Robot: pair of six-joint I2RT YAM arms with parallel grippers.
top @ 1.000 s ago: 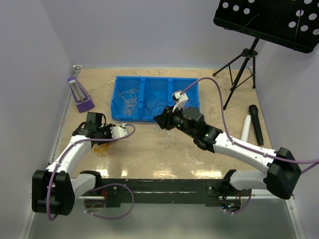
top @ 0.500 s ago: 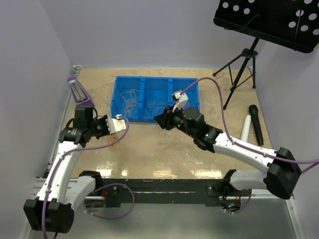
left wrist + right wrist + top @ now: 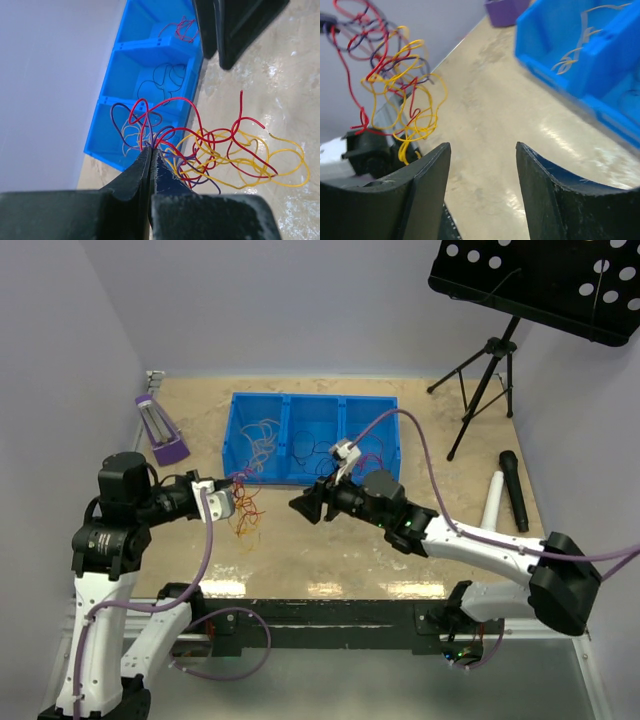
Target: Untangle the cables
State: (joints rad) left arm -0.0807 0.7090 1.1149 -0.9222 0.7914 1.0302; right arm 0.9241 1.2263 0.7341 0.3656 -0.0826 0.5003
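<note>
- The cables are a loose clump of red, yellow and dark purple wires. The clump hangs in the air at centre left of the overhead view, above the counter and just in front of the blue bin.
- Part of the job looks done. The bin's three compartments each hold a few separated wires: red ones at the top of the left wrist view, dark ones in the middle section, and pale ones in the section behind the clump.
- What is left is the hanging clump. Its loops cross through one another in both wrist views, and no single wire has been drawn free of it. By my reading the task is partly along, with this last knot to sort.
- The left gripper is pinched fully closed on the clump, with several strands meeting at its tips. The rest of the wires fan out and droop toward the right of that view.
- The left arm stands tall at the left side of the overhead view. Its forearm is level and points toward the centre, holding the clump clear of the counter.
- The right arm reaches in from the lower right well above the counter. The right gripper faces the clump from the right and is near it but apart from it.
- In its own wrist view, the right gripper's jaws are parted with bare counter between them and nothing held. The clump sits in the upper left ahead of them.
</note>
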